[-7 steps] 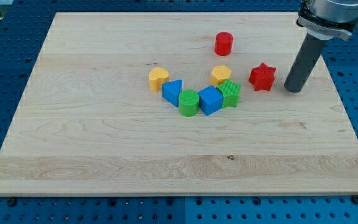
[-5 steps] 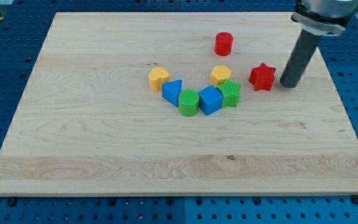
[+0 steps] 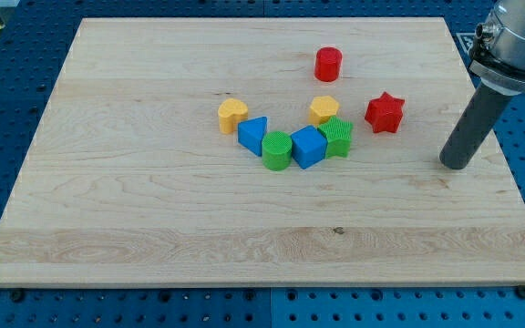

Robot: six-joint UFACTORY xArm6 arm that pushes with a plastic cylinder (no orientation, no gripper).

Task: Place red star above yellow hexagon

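1. My tip (image 3: 457,165) rests on the wooden board (image 3: 153,228); it is a bare rod end, has no jaws and holds nothing.
2. The red star (image 3: 384,112) lies at about 10 o'clock from my tip, clearly apart from it.
3. The yellow hexagon (image 3: 324,109) sits at 9 o'clock from the star, near it, not touching.
4. A green block (image 3: 336,137) touches the hexagon at its 5 o'clock.
5. A red cylinder (image 3: 327,64) stands at 12 o'clock from the hexagon.

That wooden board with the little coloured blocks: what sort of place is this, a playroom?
More likely a robotics lab bench. The wooden board lies on a blue perforated workbench, small blocks like the red star sit on it, and my tip stands to the star's right.
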